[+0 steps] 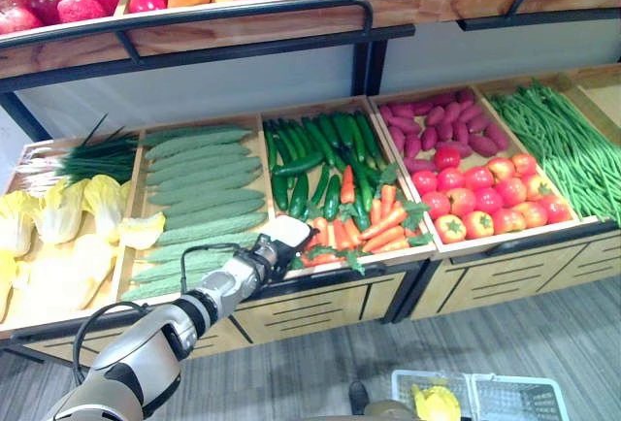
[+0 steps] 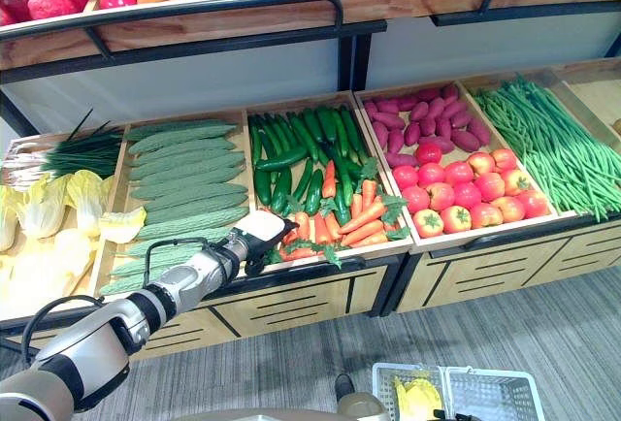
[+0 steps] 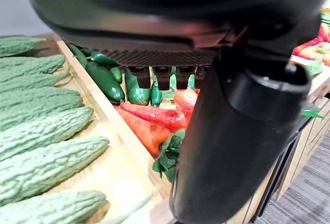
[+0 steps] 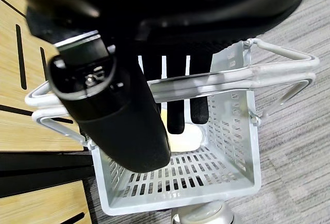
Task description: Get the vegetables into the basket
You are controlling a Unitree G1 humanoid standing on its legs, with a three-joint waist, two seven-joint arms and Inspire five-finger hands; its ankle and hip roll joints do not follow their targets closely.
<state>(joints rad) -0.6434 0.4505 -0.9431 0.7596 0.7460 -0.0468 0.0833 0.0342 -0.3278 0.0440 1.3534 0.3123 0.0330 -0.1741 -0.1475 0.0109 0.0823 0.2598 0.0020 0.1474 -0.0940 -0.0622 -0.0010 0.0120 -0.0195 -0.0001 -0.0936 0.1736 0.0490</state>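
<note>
My left robot hand [image 1: 281, 239]: fingers straight and relaxed, holding nothing, over the front of the carrots [image 1: 380, 227], beside the bitter gourds [image 1: 199, 198]. My right robot hand [image 4: 124, 105]: fingers hooked round the handles of the white basket [image 4: 227, 131], low above the floor [image 1: 543, 334]. Basket contents: one pale yellow vegetable [image 1: 436, 404]. Cucumbers [image 1: 310, 164] and tomatoes [image 1: 485, 193] lie in their shelf bins.
</note>
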